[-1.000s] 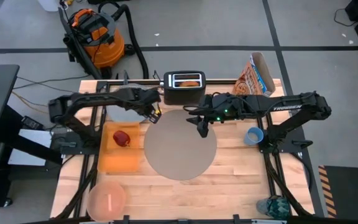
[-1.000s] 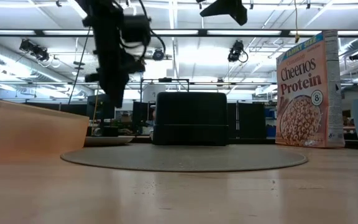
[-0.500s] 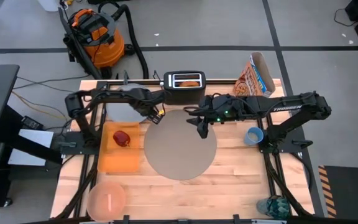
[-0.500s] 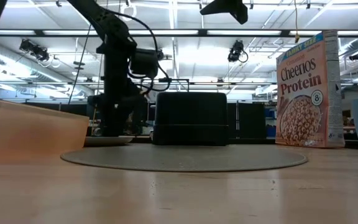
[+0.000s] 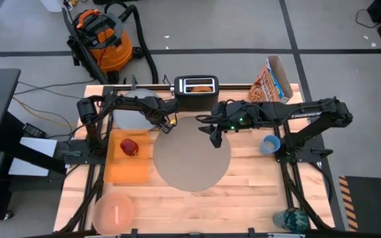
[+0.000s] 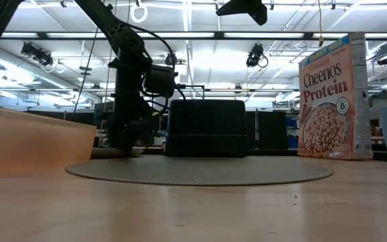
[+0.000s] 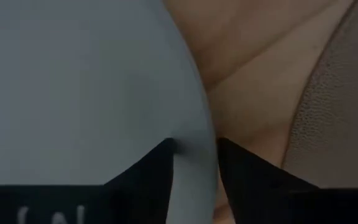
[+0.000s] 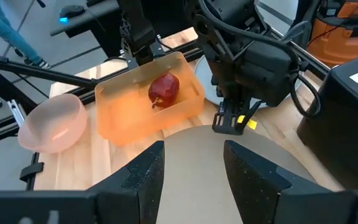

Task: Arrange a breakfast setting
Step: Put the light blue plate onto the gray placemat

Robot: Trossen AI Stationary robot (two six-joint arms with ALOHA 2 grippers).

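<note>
A grey-blue plate (image 5: 127, 119) lies flat on the table at the far left, left of the large round grey placemat (image 5: 192, 153). My left gripper (image 5: 166, 124) points steeply down at the plate's right rim, closing on it. My right gripper (image 5: 215, 139) hangs open above the placemat's far part, holding nothing. A red apple (image 5: 129, 146) sits in an orange square container (image 5: 126, 165). The pale pink bowl (image 5: 114, 213) stands at the near left and the small blue cup (image 5: 270, 144) at the right. A round piece of toasted bread (image 5: 202, 88) sticks up from the toaster's slot. My left gripper (image 7: 194, 146) has the plate's rim (image 7: 194, 134) between its two fingers, on the side nearest the placemat. One finger (image 7: 157, 165) stands over the plate's inner face and the other (image 7: 238, 165) outside its edge. They come from above, pointing steeply down. The plate rests on the table.
The black toaster (image 5: 195, 92) stands at the far edge just behind my left gripper. The cereal box (image 5: 270, 82) stands at the far right. Bare wood shows along the near edge, right of the bowl.
My left gripper has come down from well above the table to the plate's right rim, tipping more steeply downward. The plate has not moved. My right arm has kept still.
</note>
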